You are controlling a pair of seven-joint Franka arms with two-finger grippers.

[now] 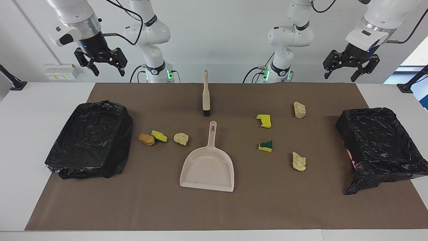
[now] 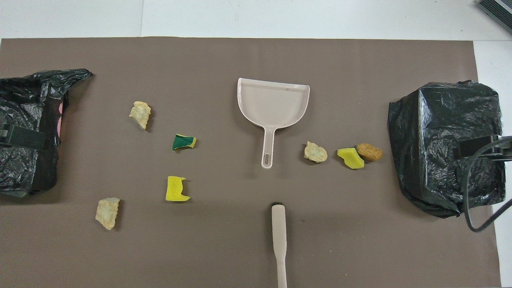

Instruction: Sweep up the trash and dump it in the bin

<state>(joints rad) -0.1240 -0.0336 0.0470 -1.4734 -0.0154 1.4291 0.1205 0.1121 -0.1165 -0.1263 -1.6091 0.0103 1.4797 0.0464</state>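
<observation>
Clock: 12 = away from robots, 9 = left arm's end. Dustpan (image 2: 274, 104) sits mid tabletop (image 2: 320, 16), handle toward 6. Brush (image 2: 279, 236) at its 6, in line w/ handle, apart from it.

Off the handle's 3, a row: first chunk (image 2: 315, 152), then sponge piece (image 2: 351, 157), then second chunk (image 2: 369, 152) touching that sponge. Right-end bin (image 2: 444, 140) further on at 3.

At dustpan's 9: far chunk (image 2: 140, 114). Far sponge (image 2: 184, 142) at that chunk's 4; near sponge (image 2: 177, 189) at far sponge's 6; near chunk (image 2: 107, 213) at near sponge's 8. Left-end bin (image 2: 24, 120) at 9 of all four, well apart.
</observation>
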